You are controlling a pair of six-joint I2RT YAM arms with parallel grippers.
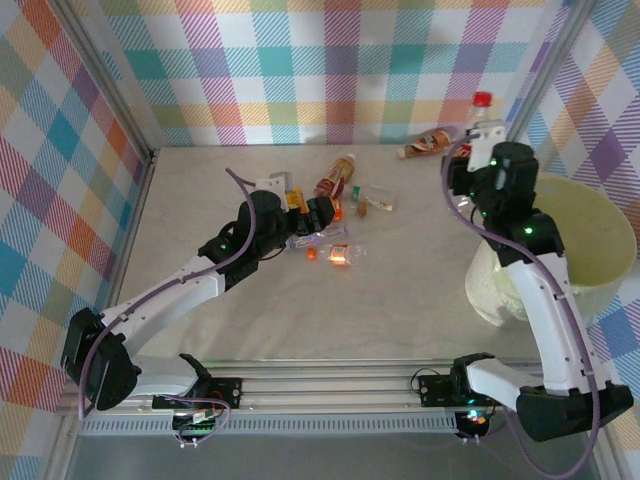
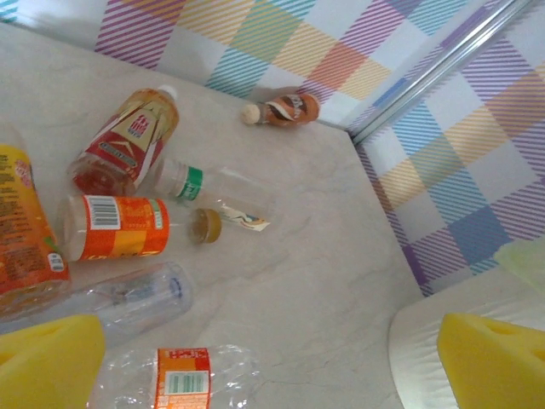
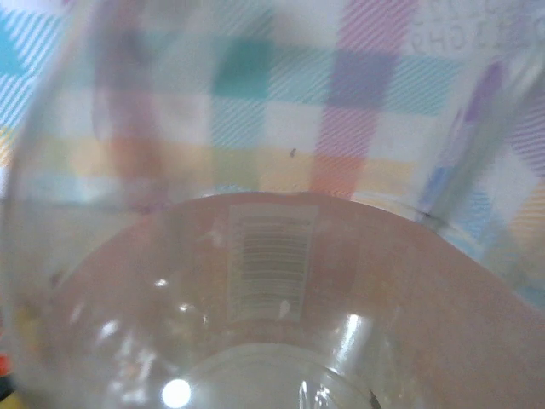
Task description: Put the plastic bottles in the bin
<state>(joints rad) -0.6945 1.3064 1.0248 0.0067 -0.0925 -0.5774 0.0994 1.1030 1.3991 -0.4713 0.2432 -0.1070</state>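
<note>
Checked walls enclose a pale surface (image 1: 400, 300) on which most bottles (image 1: 335, 178) are seen lying in a central heap, with a stray bottle (image 1: 428, 143) by the back wall. A clear bottle (image 1: 483, 112) is gripped by the right claw (image 1: 484, 135), just behind the bin (image 1: 600, 260) at the right. No bottle can be made out inside the bin. The left claw (image 1: 318, 212) is spread wide over the heap, grasping nothing. Most of the task is judged undone.

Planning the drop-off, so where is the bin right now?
In the top view the bin sits at the table's right edge beside the right arm, well right of the bottles by the left gripper.
</note>
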